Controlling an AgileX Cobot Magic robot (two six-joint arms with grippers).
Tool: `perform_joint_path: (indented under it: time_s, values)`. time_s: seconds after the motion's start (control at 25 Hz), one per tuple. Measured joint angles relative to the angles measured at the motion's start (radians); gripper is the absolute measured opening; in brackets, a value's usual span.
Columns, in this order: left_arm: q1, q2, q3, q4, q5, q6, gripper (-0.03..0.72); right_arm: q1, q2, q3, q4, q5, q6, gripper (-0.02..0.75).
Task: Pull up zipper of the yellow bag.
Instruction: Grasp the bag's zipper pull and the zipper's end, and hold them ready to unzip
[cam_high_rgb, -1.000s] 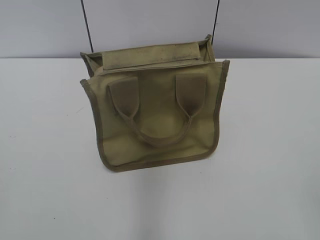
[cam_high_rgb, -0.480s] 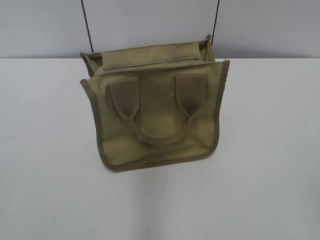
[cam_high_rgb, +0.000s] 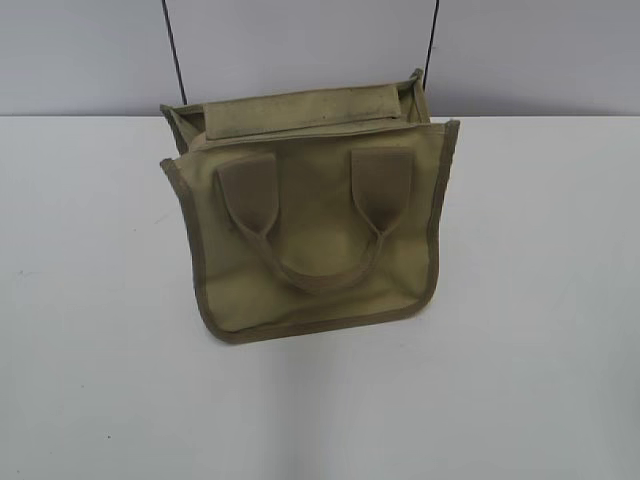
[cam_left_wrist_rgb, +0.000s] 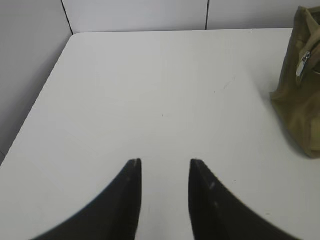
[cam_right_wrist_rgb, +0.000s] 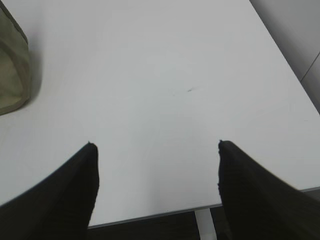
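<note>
The yellow bag (cam_high_rgb: 315, 225) is a khaki canvas tote with olive trim and one looped handle in view, resting on the white table (cam_high_rgb: 90, 350) in the middle of the exterior view. Its corner shows at the right edge of the left wrist view (cam_left_wrist_rgb: 300, 100), with a small silver zipper pull (cam_left_wrist_rgb: 303, 63) hanging on it. A corner also shows at the left edge of the right wrist view (cam_right_wrist_rgb: 12, 70). My left gripper (cam_left_wrist_rgb: 165, 161) is open and empty over bare table, left of the bag. My right gripper (cam_right_wrist_rgb: 156, 144) is open wide and empty, right of the bag. Neither gripper shows in the exterior view.
A grey wall (cam_high_rgb: 90, 50) with two dark vertical seams stands behind the table. The table's front edge (cam_right_wrist_rgb: 150, 216) and a white leg (cam_right_wrist_rgb: 204, 222) show below my right gripper. The table's left edge (cam_left_wrist_rgb: 40, 100) runs beside my left gripper.
</note>
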Motion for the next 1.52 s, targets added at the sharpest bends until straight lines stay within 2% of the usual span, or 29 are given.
perform_joint_path:
  time_s: [0.12, 0.36, 0.48, 0.6, 0.84, 1.04, 1.24, 1.4, 1.52]
  values:
    - [0.0, 0.0, -0.014, -0.007, -0.053, 0.0, 0.272, 0.0, 0.0, 0.0, 0.0, 0.0, 0.0, 0.544]
    - [0.0, 0.046, -0.015, -0.027, -0.317, 0.0, 0.412, 0.0, 0.0, 0.0, 0.0, 0.0, 0.0, 0.544]
    - [0.0, 0.123, 0.023, -0.031, -0.461, 0.0, 0.458, 0.0, 0.0, 0.0, 0.0, 0.0, 0.0, 0.544]
    - [0.0, 0.218, 0.103, -0.041, -0.671, 0.0, 0.471, 0.0, 0.0, 0.0, 0.0, 0.0, 0.0, 0.543]
    - [0.0, 0.437, 0.277, -0.058, -1.181, 0.0, 0.473, 0.0, 0.0, 0.0, 0.0, 0.0, 0.0, 0.543]
    - [-0.023, 0.712, 0.321, -0.058, -1.382, -0.001, 0.463, 0.0, 0.0, 0.0, 0.0, 0.0, 0.0, 0.543]
    - [-0.117, 1.019, 0.321, -0.046, -1.623, -0.004, 0.406, 0.0, 0.0, 0.0, 0.001, 0.0, 0.0, 0.543]
    - [-0.216, 1.236, 0.321, 0.027, -1.834, -0.012, 0.358, 0.0, 0.0, 0.0, 0.001, 0.0, 0.0, 0.543]
    - [-0.26, 1.402, 0.32, 0.083, -1.96, -0.043, 0.332, 0.0, 0.0, 0.0, 0.001, 0.0, 0.0, 0.543]
